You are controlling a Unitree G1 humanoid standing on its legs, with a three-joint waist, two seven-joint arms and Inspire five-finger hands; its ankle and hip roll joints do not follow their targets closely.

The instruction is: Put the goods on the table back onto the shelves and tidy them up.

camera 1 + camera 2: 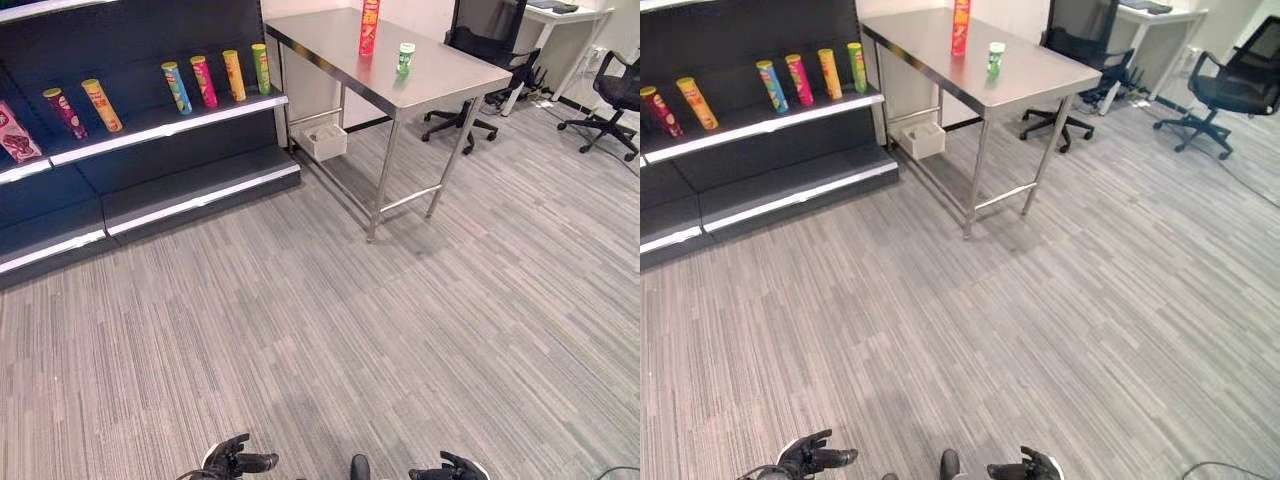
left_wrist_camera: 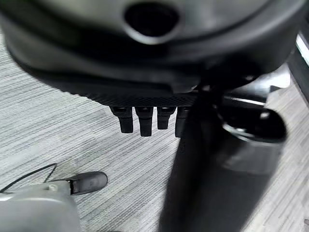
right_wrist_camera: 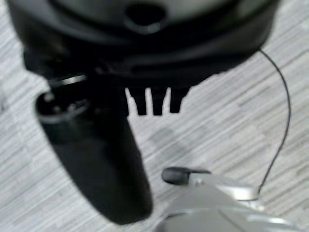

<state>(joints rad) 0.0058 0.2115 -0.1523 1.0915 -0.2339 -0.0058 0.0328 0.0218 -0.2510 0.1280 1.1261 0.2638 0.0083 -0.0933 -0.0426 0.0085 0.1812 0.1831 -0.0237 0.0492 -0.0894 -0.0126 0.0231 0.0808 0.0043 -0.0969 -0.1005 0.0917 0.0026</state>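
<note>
Hands first: the left hand and right hand sit at the bottom edge of the eye views, well apart from each other. Both have their fingers loosely extended and hold nothing. Striped grey carpet lies between them and the furniture. Ahead to the right stands a steel table bearing a tall red can and, just beside it, a short green can, both upright. Ahead to the left, the dark shelves carry a row of upright cans, with a red bag at the far left. A white box sits under the table near the shelf end. Black office chairs stand behind the table.
</note>
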